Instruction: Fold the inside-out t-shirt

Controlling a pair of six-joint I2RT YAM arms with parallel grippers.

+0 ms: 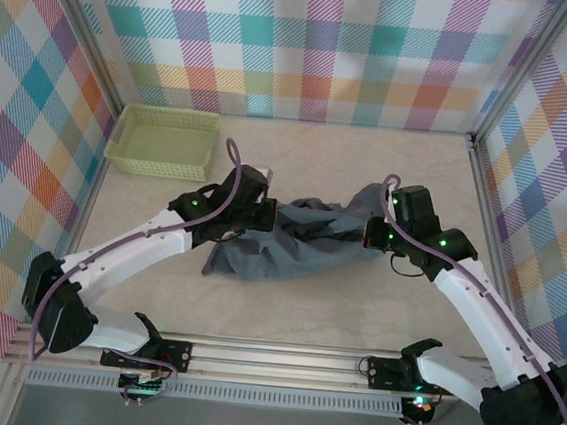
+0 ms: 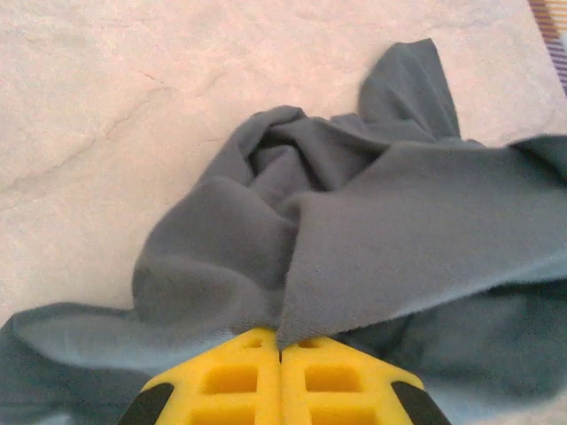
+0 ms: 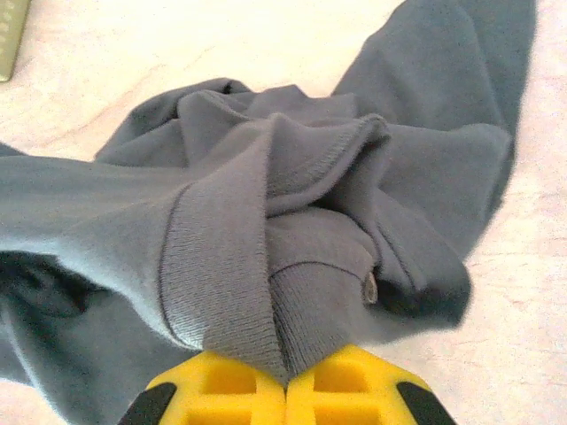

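On the table (image 1: 354, 315), the crumpled blue-grey t-shirt (image 1: 291, 243) stretches between the left gripper (image 2: 282, 347), pinching a plain edge, and the right gripper (image 3: 285, 372), pinching its ribbed band (image 3: 221, 292), apparently to spread it flat.

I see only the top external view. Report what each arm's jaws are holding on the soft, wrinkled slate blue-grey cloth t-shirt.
Observer: On the left wrist view, the left gripper has its yellow jaws shut on a plain, unribbed fold of the slate blue-grey cloth t-shirt.
Operator: Now give me the right side.
Observer: On the right wrist view, the right gripper is shut on a ribbed band of the shirt, with a stitch line along the band's edge. It may be the neckline, but I cannot say for sure.
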